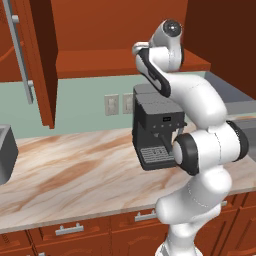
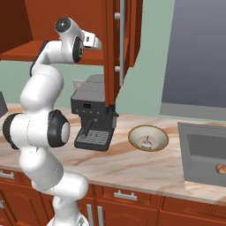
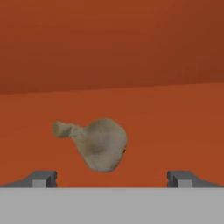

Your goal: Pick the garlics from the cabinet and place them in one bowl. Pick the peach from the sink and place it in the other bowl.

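Observation:
A dull grey-brown garlic (image 3: 101, 144) lies on its side on the reddish-brown cabinet shelf (image 3: 175, 113), its pointed top turned left. My gripper (image 3: 111, 179) is open, and the bulb sits just ahead of it, between the two fingertips (image 3: 43, 178). My hand (image 2: 90, 40) reaches into the open cabinet (image 1: 100, 62) above the counter. A pale garlic (image 2: 146, 142) rests in a tan bowl (image 2: 132, 132) on the counter. In the dark grey sink (image 2: 198, 132) at the far right lies the orange-pink peach (image 2: 220, 169).
The cabinet door (image 2: 115, 53) with its silver bar handle (image 2: 122, 39) stands open beside my hand. Below the cabinet a dark coffee machine (image 1: 155, 125) stands on the marble counter (image 1: 75, 170). A dark grey box (image 1: 5, 150) is at the counter's left edge.

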### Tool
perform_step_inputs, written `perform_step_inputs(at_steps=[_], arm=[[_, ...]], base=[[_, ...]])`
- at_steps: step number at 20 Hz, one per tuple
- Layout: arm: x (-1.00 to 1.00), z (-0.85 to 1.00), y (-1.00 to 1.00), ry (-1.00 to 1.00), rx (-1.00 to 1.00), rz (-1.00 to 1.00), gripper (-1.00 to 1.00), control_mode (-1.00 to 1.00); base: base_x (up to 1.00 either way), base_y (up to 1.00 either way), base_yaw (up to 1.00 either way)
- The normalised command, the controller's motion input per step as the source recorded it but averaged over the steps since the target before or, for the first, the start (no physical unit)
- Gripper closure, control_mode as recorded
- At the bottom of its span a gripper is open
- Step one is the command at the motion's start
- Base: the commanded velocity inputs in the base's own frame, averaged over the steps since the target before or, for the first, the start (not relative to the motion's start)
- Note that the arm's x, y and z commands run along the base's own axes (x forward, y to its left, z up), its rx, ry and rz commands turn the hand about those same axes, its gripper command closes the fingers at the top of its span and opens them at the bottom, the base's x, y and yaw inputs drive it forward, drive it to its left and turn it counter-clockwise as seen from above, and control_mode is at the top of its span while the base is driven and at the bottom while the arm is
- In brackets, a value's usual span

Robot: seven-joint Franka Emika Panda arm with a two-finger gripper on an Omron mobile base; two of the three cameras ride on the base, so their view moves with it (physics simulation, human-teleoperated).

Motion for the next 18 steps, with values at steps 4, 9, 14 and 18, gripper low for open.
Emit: perform_step_inputs(at_steps=[4,9,14,18], arm=[[0.24,0.0,0.0,0.0,0.0,0.0,-1.0,-1.0],[0.26,0.0,0.0,0.0,0.0,0.0,-1.0,-1.0],[0.2,0.0,0.03,0.01,0.0,0.0,-1.0,-1.0],[0.09,0.0,0.03,0.03,0.0,0.0,-1.0,-1.0]], base=[[0.0,0.0,0.0],[0.0,0.0,0.0],[0.0,0.0,0.0],[0.0,0.0,0.0]])
